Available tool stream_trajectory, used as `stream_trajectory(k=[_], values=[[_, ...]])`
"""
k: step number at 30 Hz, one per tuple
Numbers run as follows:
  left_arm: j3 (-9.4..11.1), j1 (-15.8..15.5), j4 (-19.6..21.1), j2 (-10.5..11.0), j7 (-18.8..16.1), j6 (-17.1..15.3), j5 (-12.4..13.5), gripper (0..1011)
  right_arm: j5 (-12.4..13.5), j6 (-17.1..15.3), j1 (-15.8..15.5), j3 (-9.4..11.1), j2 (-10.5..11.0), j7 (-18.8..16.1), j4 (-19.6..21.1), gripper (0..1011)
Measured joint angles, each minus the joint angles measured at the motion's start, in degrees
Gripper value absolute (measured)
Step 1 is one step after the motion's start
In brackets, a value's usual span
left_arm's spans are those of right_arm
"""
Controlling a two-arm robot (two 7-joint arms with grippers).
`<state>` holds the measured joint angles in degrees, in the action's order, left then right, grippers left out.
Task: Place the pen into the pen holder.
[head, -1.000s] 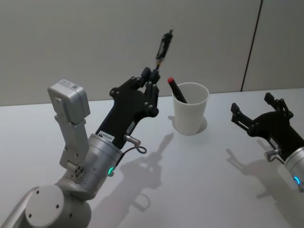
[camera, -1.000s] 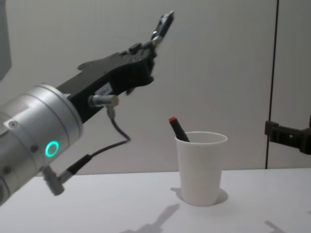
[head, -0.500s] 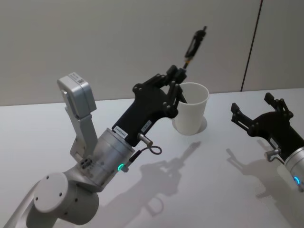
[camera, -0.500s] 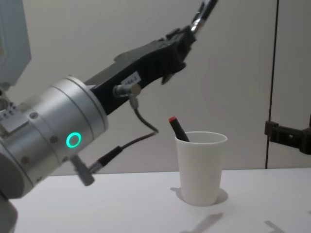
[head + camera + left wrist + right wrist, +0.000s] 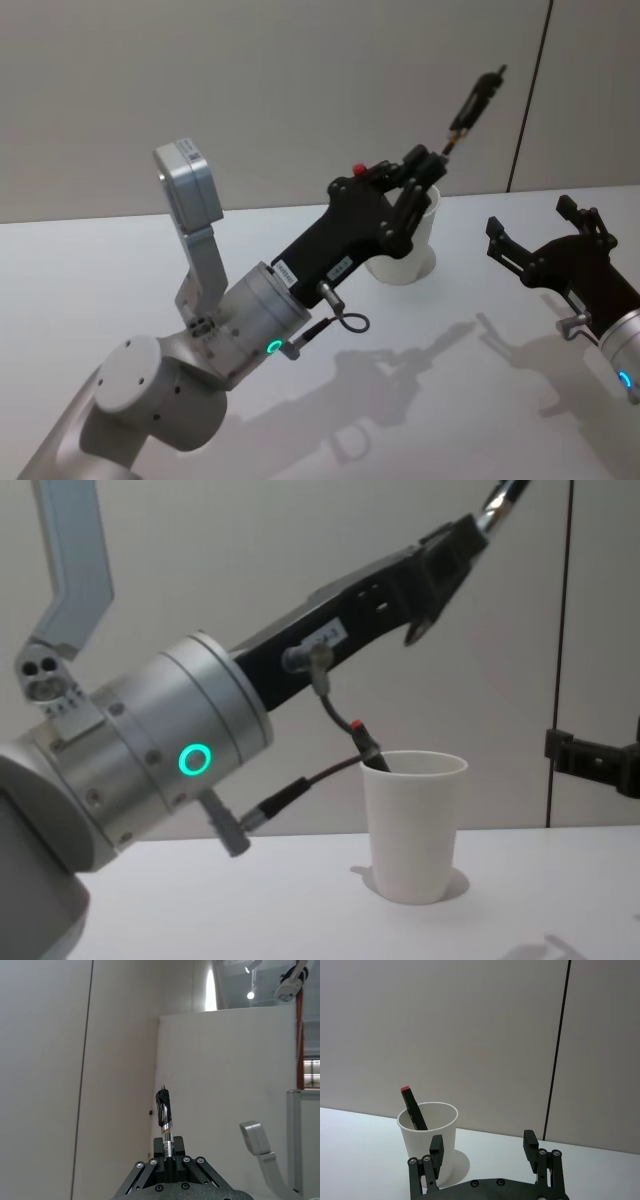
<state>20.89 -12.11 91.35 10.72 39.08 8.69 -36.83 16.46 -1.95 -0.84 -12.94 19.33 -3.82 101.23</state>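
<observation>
The left end effector [image 5: 430,165] is clenched on a black pen [image 5: 474,100], holding it tilted in the air above the white paper cup [image 5: 413,825] on the desk [image 5: 120,270]. A red-capped marker [image 5: 413,1109] leans inside the cup. To the right, the right end effector [image 5: 482,1146] hovers released, apart from the cup.

- Mostly hidden behind the left gripper [image 5: 424,168] in the head view: the pen holder [image 5: 426,236].
- Cut off by the chest view's top edge: upper end of the pen [image 5: 498,500].
- Sunk inside the pen holder: lower part of the red-capped marker [image 5: 414,1109].
- Cropped at the chest view's right edge: the right gripper [image 5: 580,758].
</observation>
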Motion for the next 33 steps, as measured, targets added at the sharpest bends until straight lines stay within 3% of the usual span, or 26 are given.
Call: stream_trajectory(k=[14,33], values=[[0.64,-2.0,-2.41,-1.09,4.49,-2.13,-2.07,116,0.17,-0.07,0.0,0.02,0.0,-0.12,0.04,1001],[1.05,-2.48,-3.16,-1.09,5.73,-3.52,-2.5,116,5.37,-2.87,-0.76,1.2,1.05,-2.69,3.08,1001]])
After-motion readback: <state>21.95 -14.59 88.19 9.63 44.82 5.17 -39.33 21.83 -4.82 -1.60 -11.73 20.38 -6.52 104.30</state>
